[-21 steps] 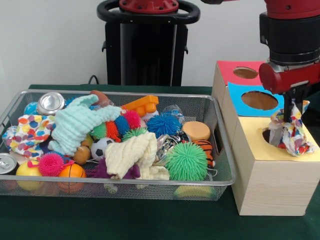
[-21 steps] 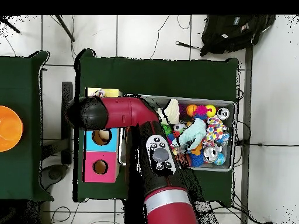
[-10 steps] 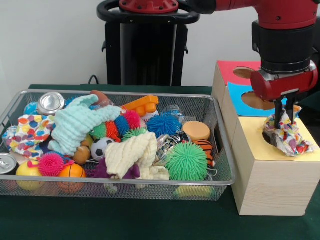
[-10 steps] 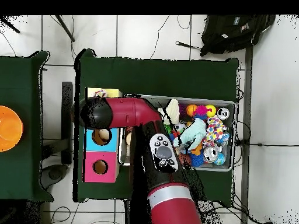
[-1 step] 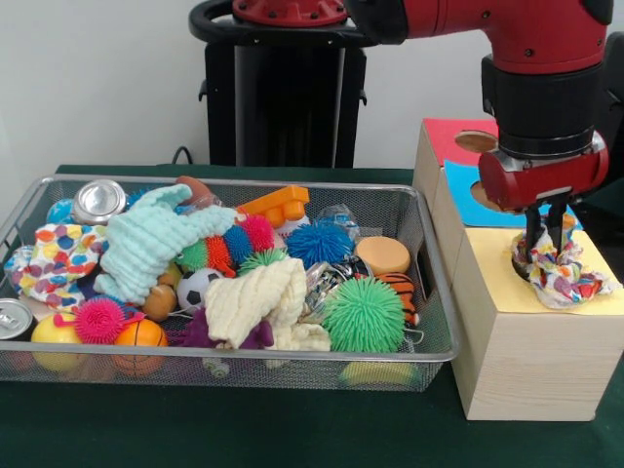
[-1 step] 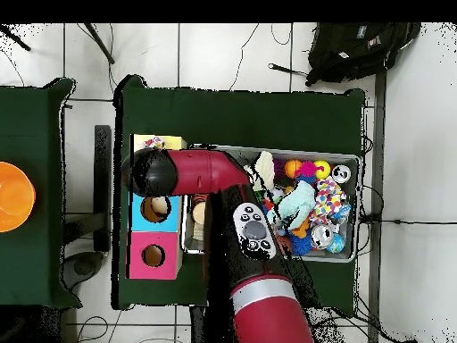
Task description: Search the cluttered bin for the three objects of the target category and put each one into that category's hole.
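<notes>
Cloth, a crumpled multicoloured spotted fabric piece (image 5: 559, 275), lay bunched over the dark hole in the yellow top panel of the pale wooden box (image 5: 526, 361), part of it spread onto the panel toward the box's right edge rather than down the opening. The black two-fingered gripper (image 5: 546, 230) of the red arm stood directly above it, its narrow fingers close together with their tips at or in the top of the bundle; whether they actually pinched the fabric I could not tell. In the overhead view the arm hid the gripper and most of the yellow panel.

By my judgement the step in hand was getting this cloth fully through the yellow hole. To do it well, the fingers should press straight down on the centre of the bundle over the opening, so the loose flap is drawn in rather than left hanging on the panel.

Beside the box, the wire mesh bin (image 5: 434, 283) held more fabric: a cream knitted cloth (image 5: 255, 297) near its front edge and a mint green cloth (image 5: 148, 242) toward its left end.
</notes>
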Robot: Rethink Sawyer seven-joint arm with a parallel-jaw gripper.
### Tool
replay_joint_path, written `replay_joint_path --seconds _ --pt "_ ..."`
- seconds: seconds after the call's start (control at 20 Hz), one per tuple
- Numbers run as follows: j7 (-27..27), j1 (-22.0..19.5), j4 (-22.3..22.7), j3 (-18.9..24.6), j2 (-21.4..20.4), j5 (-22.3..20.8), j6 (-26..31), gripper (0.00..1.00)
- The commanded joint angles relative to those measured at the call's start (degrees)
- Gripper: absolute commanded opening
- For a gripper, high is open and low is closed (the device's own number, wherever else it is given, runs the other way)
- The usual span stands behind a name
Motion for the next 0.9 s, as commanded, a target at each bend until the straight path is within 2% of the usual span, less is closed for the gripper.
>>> replay_joint_path --seconds 0.05,0.9 --pt "4.78 -1.48 -1.06 -0.06 4.11 -3.31 -4.81 0.00" --pt "7.12 1.06 -1.08 -0.80 7.38 -4.39 -9.50 0.00"
